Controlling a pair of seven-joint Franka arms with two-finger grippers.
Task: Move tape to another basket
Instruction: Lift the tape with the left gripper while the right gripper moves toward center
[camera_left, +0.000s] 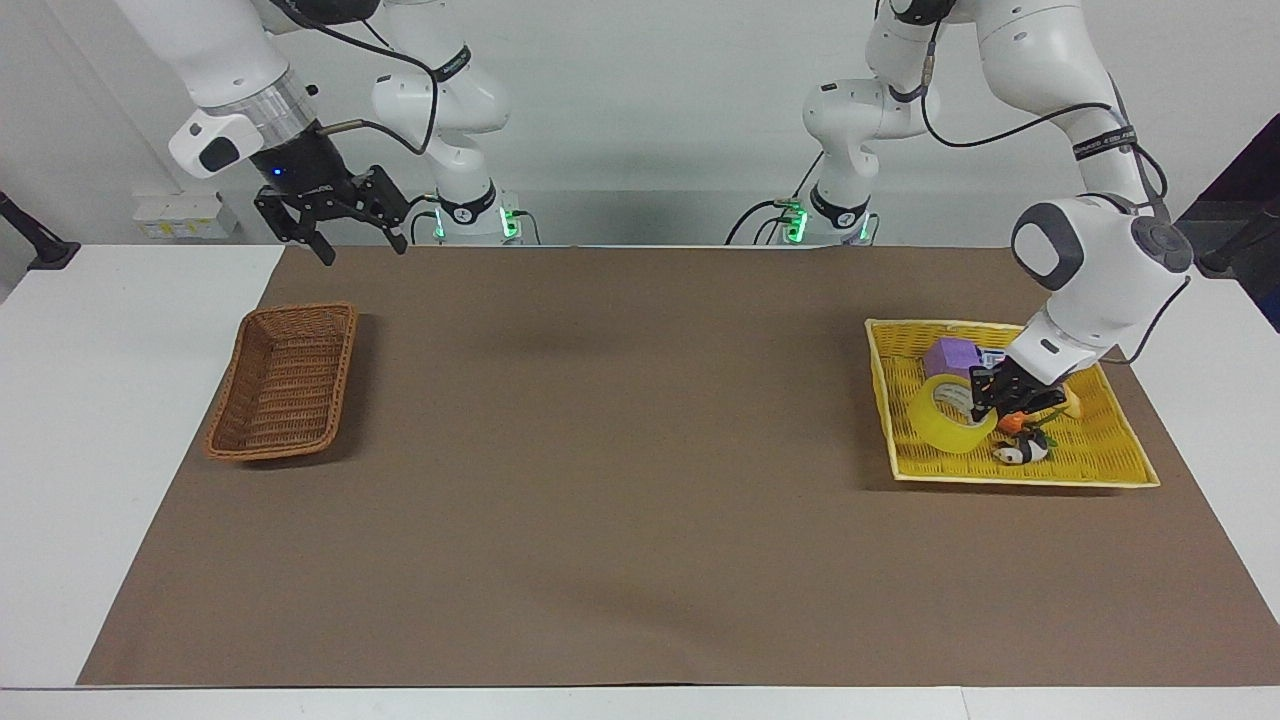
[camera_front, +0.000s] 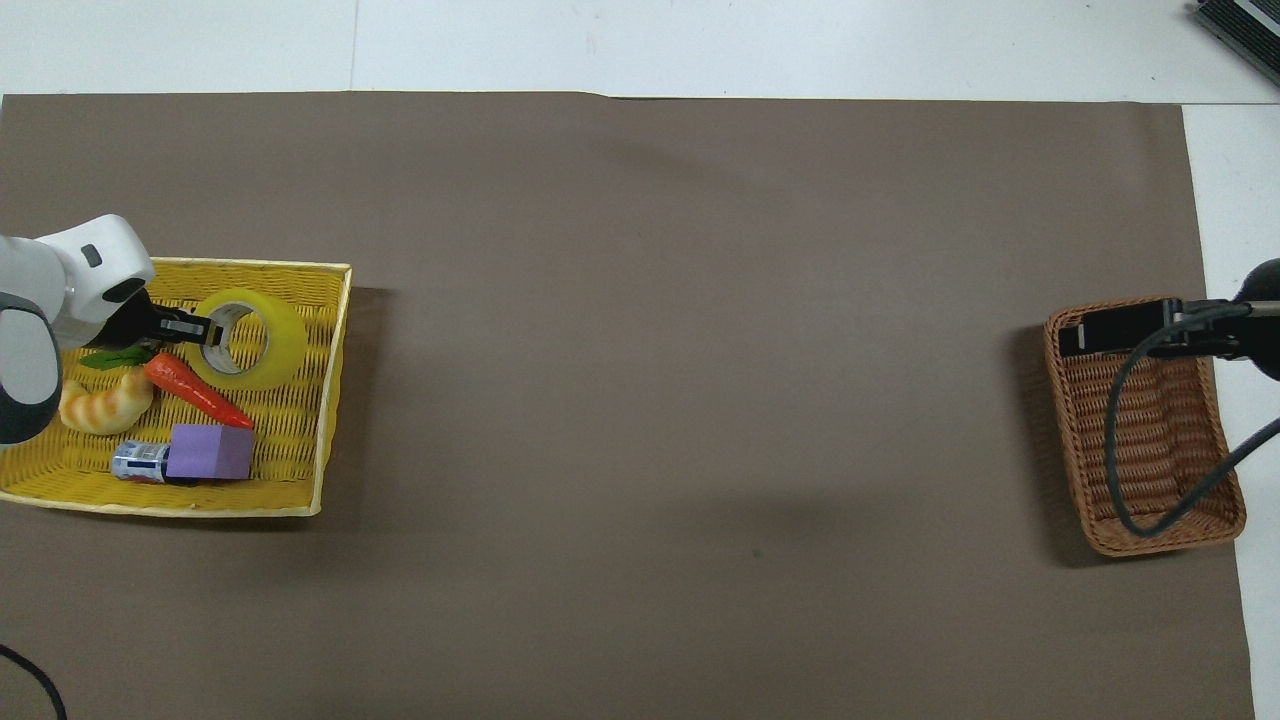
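The tape (camera_left: 943, 427) (camera_front: 252, 340), a yellow roll with a white core, hangs tilted just above the floor of the yellow basket (camera_left: 1020, 481) (camera_front: 334, 400). My left gripper (camera_left: 987, 396) (camera_front: 204, 330) is shut on the roll's wall, one finger inside the core. The brown wicker basket (camera_left: 299, 309) (camera_front: 1150, 440) stands empty at the right arm's end of the table. My right gripper (camera_left: 346, 228) (camera_front: 1100, 335) is open and empty, up in the air over the brown basket's end farthest from the robots.
In the yellow basket lie a carrot (camera_front: 196, 393), a purple block (camera_left: 951, 355) (camera_front: 210, 452), a shrimp-like toy (camera_front: 104, 404), a small can (camera_front: 134, 462) and a panda figure (camera_left: 1020, 452). A brown mat (camera_left: 620, 450) covers the table between the baskets.
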